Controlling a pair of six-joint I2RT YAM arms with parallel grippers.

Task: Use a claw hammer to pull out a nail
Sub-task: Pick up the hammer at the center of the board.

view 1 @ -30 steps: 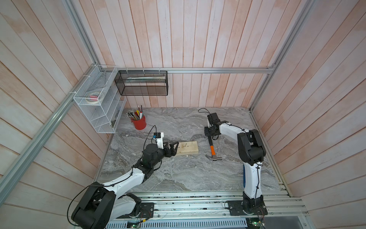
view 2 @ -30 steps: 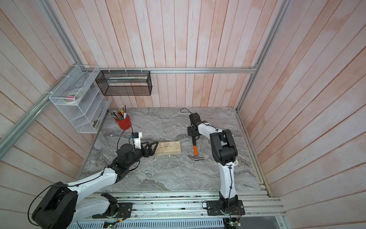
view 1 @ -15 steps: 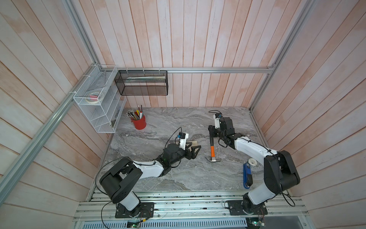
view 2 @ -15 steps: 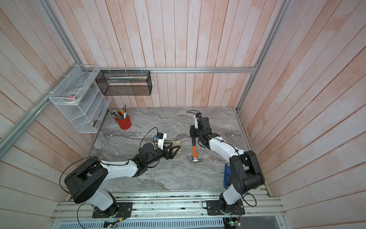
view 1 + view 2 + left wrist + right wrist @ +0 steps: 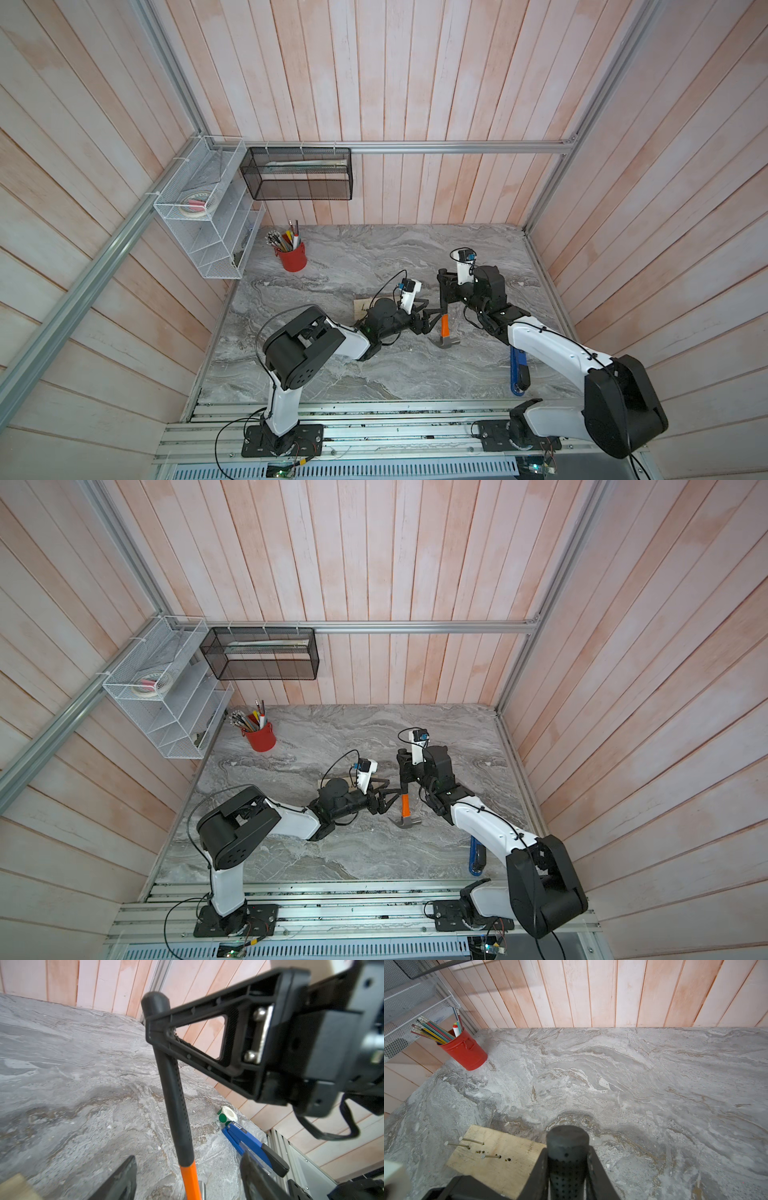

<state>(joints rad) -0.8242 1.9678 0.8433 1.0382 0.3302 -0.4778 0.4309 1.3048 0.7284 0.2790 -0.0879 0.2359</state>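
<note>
On the marbled tabletop [image 5: 374, 257] lies a wooden block [image 5: 492, 1157] bearing nails [image 5: 473, 1141]; a red pencil cup [image 5: 292, 257] and blue stapler [image 5: 243, 1138] sit well apart from it.

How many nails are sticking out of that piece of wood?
3, all in the wooden block: one nail and a second nail close together, a third nail apart beside empty holes. Part of the block is covered; more may hide.

Setting: robot test cell dressed as a small workshop. Evidence: pale plank walls [image 5: 415, 83] on three sides, framed in aluminium profile [image 5: 457, 146]; grey marble-look tabletop [image 5: 374, 257]; left arm [image 5: 305, 353] and right arm [image 5: 552, 345] bolted to a slotted metal rail [image 5: 395, 432] at the front edge. Workshop props: white wire shelf [image 5: 208, 232] and black mesh basket [image 5: 299, 174], both wall-hung; red pot [image 5: 293, 259] of pencils; claw hammer [image 5: 444, 326]; wood block [image 5: 492, 1159] with nails [image 5: 473, 1141] stuck in it
</note>
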